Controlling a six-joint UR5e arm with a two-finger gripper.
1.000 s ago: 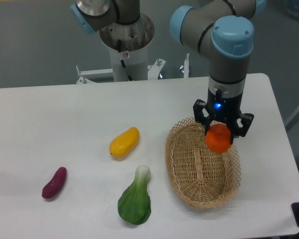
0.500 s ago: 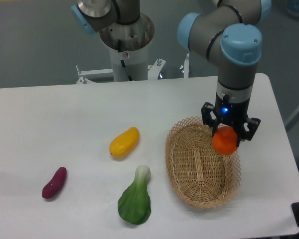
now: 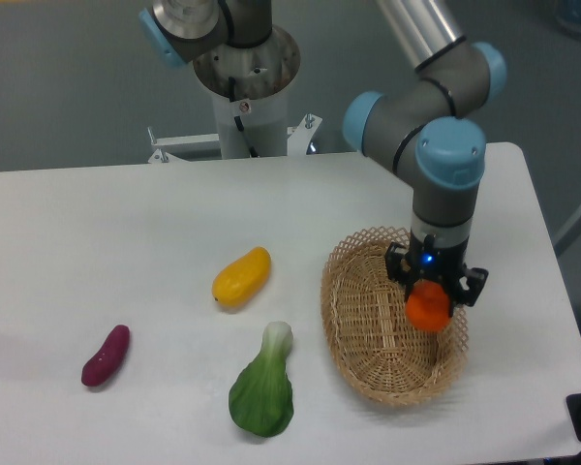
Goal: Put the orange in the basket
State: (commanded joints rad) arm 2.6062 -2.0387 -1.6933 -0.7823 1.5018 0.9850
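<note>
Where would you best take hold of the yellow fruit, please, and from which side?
Grip the yellow fruit across its narrow middle, coming straight down from above. It lies flat on the table, tilted with its upper end to the right, so set the claw across that long axis. Nothing crowds it; the greens lie apart.

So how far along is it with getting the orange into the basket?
Nearly there. Done: the small round bright orange fruit is picked up and carried over the oval tan wicker basket. In hand: the gripper holds it above the basket's right side, fingers shut on it. Left: lower it, let go and pull the arm away. The yellow mango-like fruit lies untouched on the table.
</note>
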